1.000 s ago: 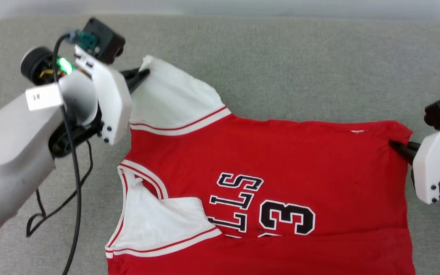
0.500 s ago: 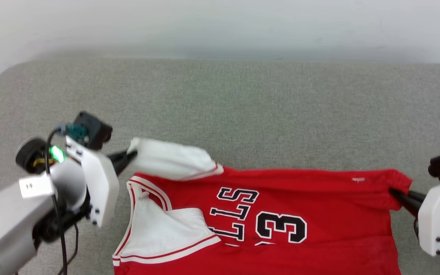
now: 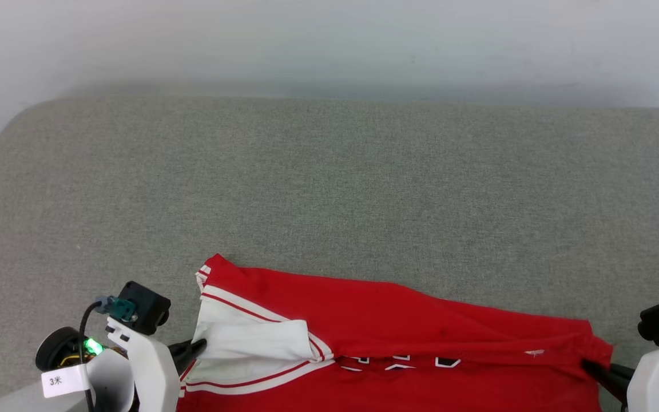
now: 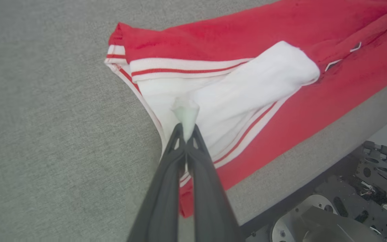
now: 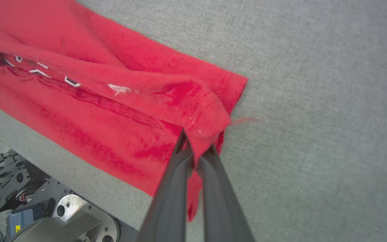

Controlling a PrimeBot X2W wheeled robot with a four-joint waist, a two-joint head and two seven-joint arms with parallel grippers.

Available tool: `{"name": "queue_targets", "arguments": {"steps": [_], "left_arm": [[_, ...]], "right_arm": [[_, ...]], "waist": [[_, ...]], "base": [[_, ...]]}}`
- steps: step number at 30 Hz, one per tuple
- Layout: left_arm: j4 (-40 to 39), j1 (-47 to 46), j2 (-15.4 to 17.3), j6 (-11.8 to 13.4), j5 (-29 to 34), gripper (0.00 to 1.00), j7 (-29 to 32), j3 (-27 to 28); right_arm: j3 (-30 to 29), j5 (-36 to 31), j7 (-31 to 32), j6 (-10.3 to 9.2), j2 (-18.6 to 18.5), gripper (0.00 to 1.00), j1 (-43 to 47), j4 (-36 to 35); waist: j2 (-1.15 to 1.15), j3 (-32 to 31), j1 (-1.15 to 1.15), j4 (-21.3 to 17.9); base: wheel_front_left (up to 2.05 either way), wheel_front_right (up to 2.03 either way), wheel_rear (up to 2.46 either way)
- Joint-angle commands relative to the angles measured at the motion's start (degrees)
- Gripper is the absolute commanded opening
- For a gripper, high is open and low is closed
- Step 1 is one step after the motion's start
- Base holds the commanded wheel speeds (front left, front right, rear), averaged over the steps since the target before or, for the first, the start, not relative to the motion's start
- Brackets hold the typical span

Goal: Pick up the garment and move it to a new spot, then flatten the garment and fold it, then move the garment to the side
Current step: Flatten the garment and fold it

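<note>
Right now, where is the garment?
Head view, bottom centre: the garment lies on the grey surface near its front edge, its white sleeve pinched by the left gripper, its red corner by the right gripper.

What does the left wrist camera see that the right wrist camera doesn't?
Left wrist camera, not the right: the left claw shut on the white sleeve with striped trim. Right wrist camera, not the left: the right claw shut on a plain red corner. Both: the red shirt on the gray padded surface, and the robot's wheeled base below its edge.
</note>
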Motion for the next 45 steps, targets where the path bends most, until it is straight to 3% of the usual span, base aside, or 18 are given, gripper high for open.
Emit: {"name": "queue_targets", "arguments": {"steps": [1,15,16,17,22,31,32,37,42,45], "left_arm": [[0.88,0.95,-0.74,0.28,-0.05,0.00,-0.51,-0.20],[14.57,4.70,-8.95,-3.38,-2.97,0.00,-3.37,-0.48],[15.24,4.83,-9.05,-3.20,-2.92,0.34,-3.93,-0.31],[15.68,4.98,-9.15,-2.92,-3.11,1.00,-4.57,0.00],[14.63,6.30,-9.03,-1.30,-4.07,1.00,-9.84,2.54],[10.64,8.83,-8.08,7.03,-1.77,1.00,-21.38,8.40],[9.35,10.56,-8.70,10.16,-0.33,1.00,-22.75,11.88],[6.31,15.22,-11.63,14.57,7.70,1.00,-23.07,23.11],[3.56,21.63,-15.62,16.48,18.00,1.00,-23.10,34.53],[1.99,25.46,-18.81,16.13,23.47,1.00,-23.09,40.04]], "right_arm": [[-0.42,-0.23,0.33,-0.07,0.53,0.00,1.23,-0.23],[1.55,-1.06,-1.12,-0.09,4.27,0.00,1.44,6.58],[1.39,-1.13,-1.81,-0.09,4.33,0.41,1.23,6.59],[1.25,-1.55,-2.53,-0.09,4.12,1.00,1.13,6.36],[-1.16,-0.94,-5.50,-0.08,3.98,1.00,2.95,2.52],[-8.67,-2.23,-3.84,-0.06,3.63,1.00,5.80,-7.40],[-11.16,-2.78,-1.50,-0.06,3.62,1.00,5.71,-9.45],[-14.23,-2.60,4.92,-0.06,3.09,1.00,6.42,-9.98],[-15.78,-0.79,12.66,-0.06,2.58,1.00,7.02,-8.22],[-16.21,-0.50,15.45,-0.06,3.05,1.00,6.85,-6.90]], "waist": [[0.00,0.68,0.01,0.16],[0.00,4.41,0.01,-0.08],[0.00,4.13,0.01,-0.14],[0.00,3.76,0.01,-0.17],[0.00,1.79,0.01,-0.25],[0.00,-1.50,0.01,0.32],[0.00,-2.00,0.01,0.67],[0.00,-2.16,0.01,1.89],[0.00,-1.41,0.01,3.11],[0.00,-0.57,0.01,4.00]], "base": [[0.00,0.00,0.00],[0.00,0.00,0.00],[0.00,0.00,0.00],[0.00,0.00,0.00],[0.00,0.00,0.00],[0.00,0.00,0.00],[0.00,0.00,0.00],[0.00,0.00,0.00],[0.00,0.00,0.00],[0.00,0.00,0.00]]}}
